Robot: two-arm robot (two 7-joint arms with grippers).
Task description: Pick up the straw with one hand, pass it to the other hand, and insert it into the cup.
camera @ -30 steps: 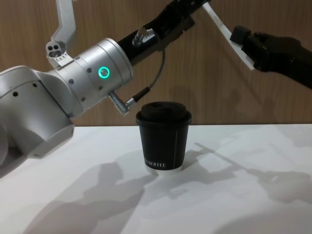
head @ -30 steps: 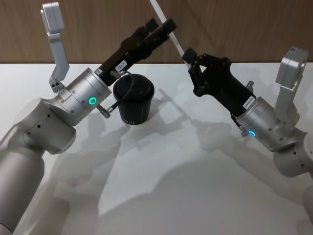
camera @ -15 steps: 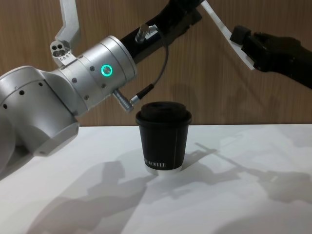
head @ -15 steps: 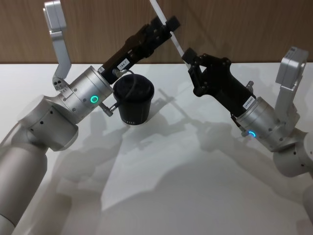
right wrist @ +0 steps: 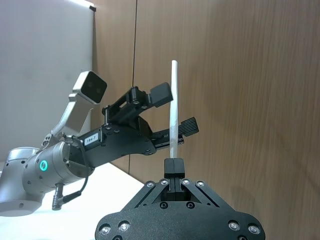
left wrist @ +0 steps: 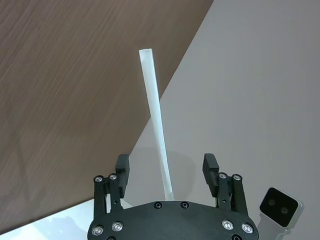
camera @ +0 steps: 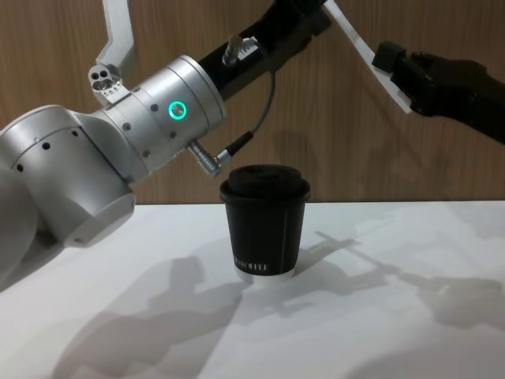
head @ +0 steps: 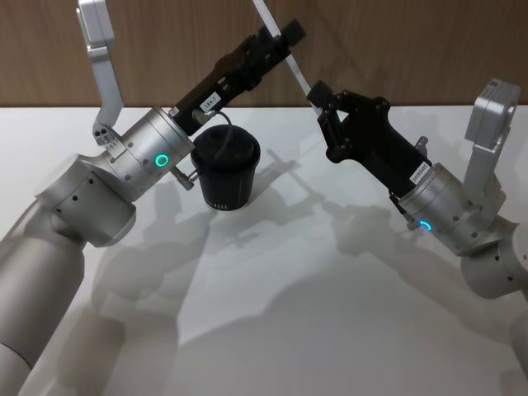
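1. Straw point(head: 299, 74) point(left wrist: 156, 120) point(right wrist: 173, 110) point(camera: 361, 47) hung tilted in the air before the wooden wall point(head: 412, 49), higher than the cup point(head: 224, 173) point(camera: 264, 229) and off to its right.
2. The right gripper point(head: 318, 97) point(right wrist: 174, 165) point(camera: 392, 67) was pinched tight on the straw's lower end.
3. The left gripper point(head: 280, 37) point(left wrist: 166, 164) reached the straw's upper part with its fingers point(left wrist: 122, 165) spread wide, one on each side, and the left wrist view showed a gap at both.
4. The cup stood upright on the white table point(head: 330, 313), lid point(camera: 264, 180) on, beneath the left arm's wrist.
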